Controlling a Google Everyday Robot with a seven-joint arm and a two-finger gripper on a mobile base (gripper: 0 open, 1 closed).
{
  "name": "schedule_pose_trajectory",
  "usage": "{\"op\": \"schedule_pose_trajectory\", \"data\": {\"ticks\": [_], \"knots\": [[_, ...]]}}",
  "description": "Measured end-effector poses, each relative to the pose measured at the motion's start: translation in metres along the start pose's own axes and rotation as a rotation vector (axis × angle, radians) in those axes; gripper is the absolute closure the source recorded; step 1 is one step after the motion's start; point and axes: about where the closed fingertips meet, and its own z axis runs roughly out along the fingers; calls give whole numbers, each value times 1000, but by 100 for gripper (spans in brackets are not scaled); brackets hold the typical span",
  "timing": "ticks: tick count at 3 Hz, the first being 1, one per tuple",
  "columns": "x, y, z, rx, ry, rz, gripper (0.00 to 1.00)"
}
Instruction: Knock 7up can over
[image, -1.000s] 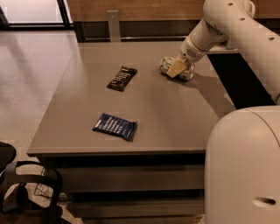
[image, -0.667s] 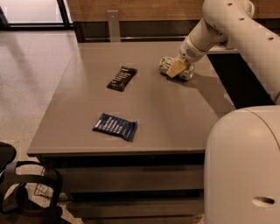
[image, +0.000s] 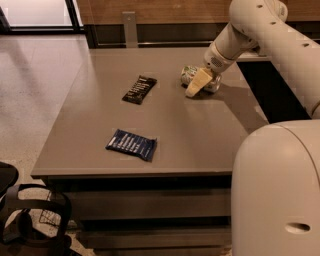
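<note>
On a grey flat-topped table (image: 85, 125), a blue foil snack packet (image: 131, 145) and a black snack-bar wrapper (image: 139, 89) lay flat, well apart from the small, green-printed white-silver aluminium 7up can (image: 189, 74) near the far right edge, which looked tipped onto its side, though partly hidden. The robot's cream-coloured gripper (image: 200, 83) was right against the can's front; whether it was spread or clamped could not be told. Light, thin-walled and slick, the can would probably roll at a slight nudge, best given to its side wall without gripping.
</note>
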Motion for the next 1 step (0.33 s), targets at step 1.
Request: {"op": "schedule_pose_trajectory", "data": {"ticks": [1], "knots": [[0, 0, 0, 0, 0, 0, 0]]}}
